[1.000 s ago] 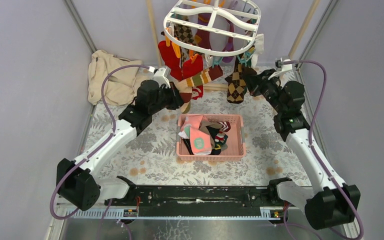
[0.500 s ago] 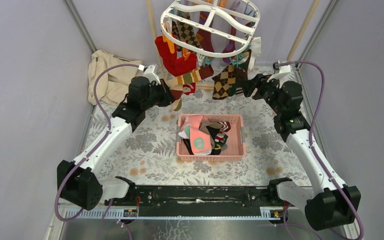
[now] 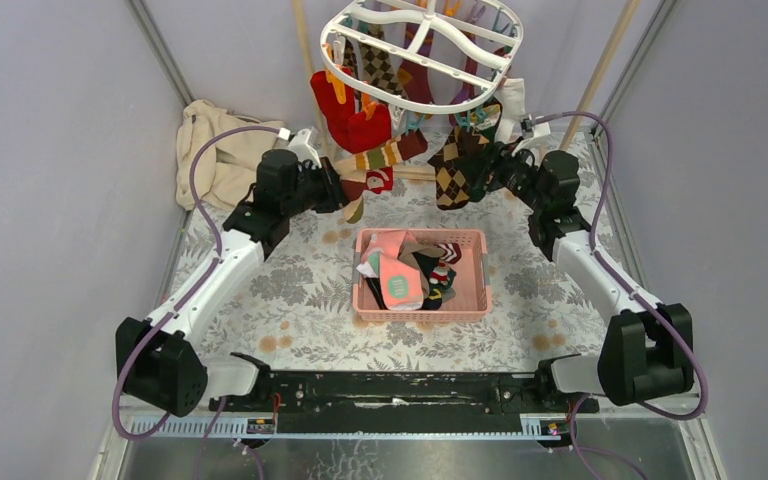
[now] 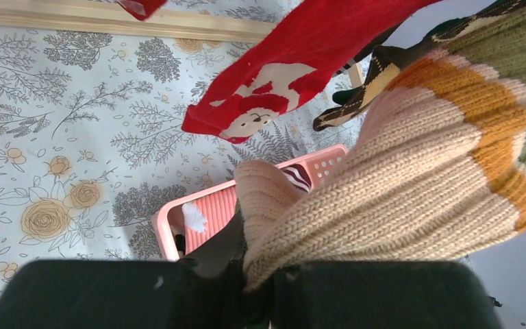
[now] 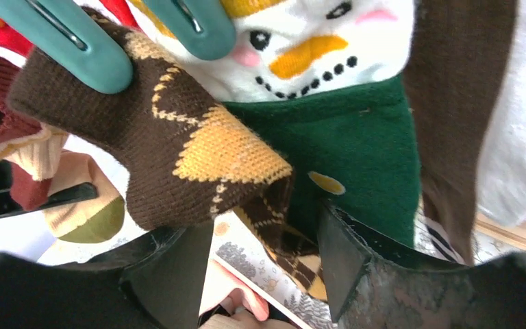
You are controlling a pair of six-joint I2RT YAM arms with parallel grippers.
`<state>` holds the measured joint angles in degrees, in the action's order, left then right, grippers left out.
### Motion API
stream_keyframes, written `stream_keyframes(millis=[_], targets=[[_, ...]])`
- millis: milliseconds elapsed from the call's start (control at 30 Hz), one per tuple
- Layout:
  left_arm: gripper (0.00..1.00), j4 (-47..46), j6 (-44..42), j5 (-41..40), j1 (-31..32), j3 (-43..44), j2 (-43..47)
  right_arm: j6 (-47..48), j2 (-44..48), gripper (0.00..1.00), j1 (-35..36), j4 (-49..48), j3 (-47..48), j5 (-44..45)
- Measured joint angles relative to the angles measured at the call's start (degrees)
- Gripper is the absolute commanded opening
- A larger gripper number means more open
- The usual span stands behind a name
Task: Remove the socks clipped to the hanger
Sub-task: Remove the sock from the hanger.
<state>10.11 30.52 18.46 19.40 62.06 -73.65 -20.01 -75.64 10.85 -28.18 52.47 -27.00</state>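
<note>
The hanger (image 3: pixel 440 104) hangs above the far middle of the desk (image 3: pixel 290 290), with socks (image 3: pixel 365 115) dangling from the clips round its rim. The left pincer (image 3: pixel 348 192) is clamped on the toe of a striped sock (image 3: pixel 388 157) in beige, orange and green, which slants up to the middle of the hanger's near rim. In the left wrist view the beige knit is pinched between the dark fingers (image 4: pixel 222 257). Just beside it hangs a red sock (image 4: pixel 260 110) with a Santa face.

The right pincer (image 3: pixel 487 168) is at the hanger's right side with its jaws apart. In its wrist view the lower end of a brown argyle sock (image 5: pixel 178 137) droops over the gap between them; whether it touches either finger cannot be told. A teal clip (image 5: pixel 61 41) grips that sock's upper end. Behind it hangs a green sock (image 5: pixel 356 137) with a snowman face.

A pink basket (image 3: pixel 472 300) stands on the desk between the arms and holds several loose socks. A beige cloth (image 3: pixel 215 150) lies crumpled at the far left.
</note>
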Motion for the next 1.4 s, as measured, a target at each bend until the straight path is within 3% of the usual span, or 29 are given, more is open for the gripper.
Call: stream_keyframes(millis=[100, 167, 533, 933, 1233, 1400], targets=[[0.21, 0.26, 0.0, 0.46, 0.0, 0.0, -0.04, -0.98, -1.09, 0.34, 0.0, -1.53, 0.68, -1.22], [0.27, 0.33, 0.0, 0.66, 0.0, 0.04, -0.04, -1.55, -1.05, 0.24, 0.02, -2.27, 0.81, -1.62], [0.38, 0.74, 1.73, 4.44, 0.48, 0.87, 1.07, -1.75, 4.28, 0.0, 0.02, -2.03, 0.81, -2.67], [0.46, 0.74, 4.52, 1.75, 9.31, 1.22, 8.48, -3.28, 6.82, 0.0, 0.02, 4.83, 0.83, -6.73], [0.6, 0.72, 5.68, -3.96, 11.89, 1.22, 13.25, -1.27, 13.22, 0.0, 0.13, 15.02, 1.7, -5.38], [0.6, 0.68, 5.97, -5.68, 13.57, 1.22, 13.7, -1.22, 14.14, 0.0, 0.13, 17.46, 2.32, -5.44]])
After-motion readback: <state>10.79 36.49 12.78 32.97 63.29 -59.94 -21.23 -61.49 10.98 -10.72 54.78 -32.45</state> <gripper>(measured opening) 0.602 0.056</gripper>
